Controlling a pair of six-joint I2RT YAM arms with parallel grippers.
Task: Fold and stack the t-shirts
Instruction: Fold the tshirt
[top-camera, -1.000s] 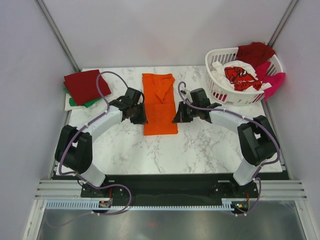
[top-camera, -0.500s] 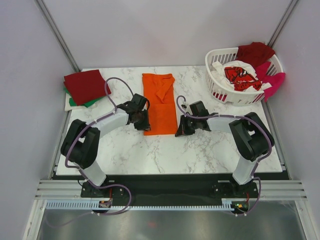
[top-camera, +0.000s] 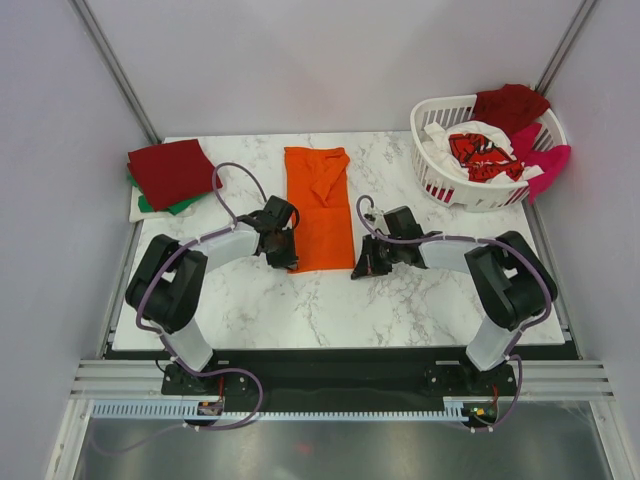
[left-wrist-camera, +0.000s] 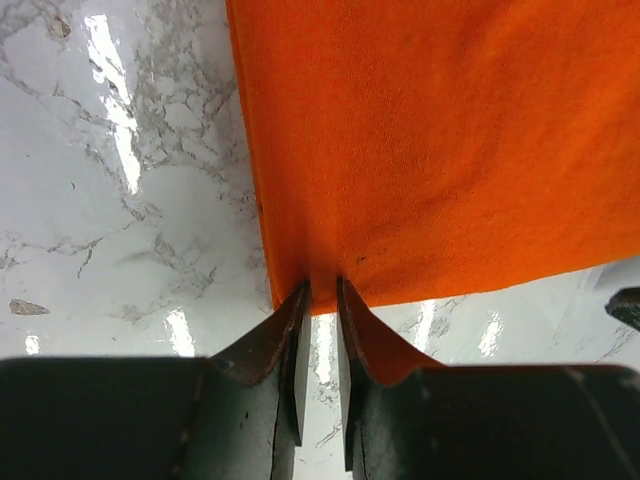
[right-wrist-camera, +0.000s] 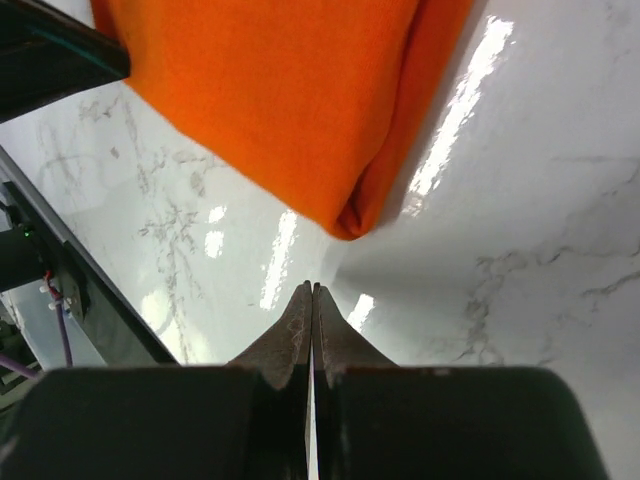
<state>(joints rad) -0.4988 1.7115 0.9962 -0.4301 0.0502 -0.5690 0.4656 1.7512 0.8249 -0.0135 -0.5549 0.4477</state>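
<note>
Right, left tool is low on the bench, its fingers parted by only a narrow slit, and the tips sit right at the near hem of the orange shirt, close to its left corner. Hem edge just reaches in between the tips; bare marble shows through the rest of the slit.

Over to the right tool: clenched tight, nothing in it, tips on the bench just short of the shirt's near right corner, a strip of marble between them.

Orange shirt lies as a long folded strip running away from both tools, mid-bench.

Further out, far left corner: a folded red shirt atop a green one. Far right: the basket, a white printed shirt inside, dark red and magenta hanging over its rim.
</note>
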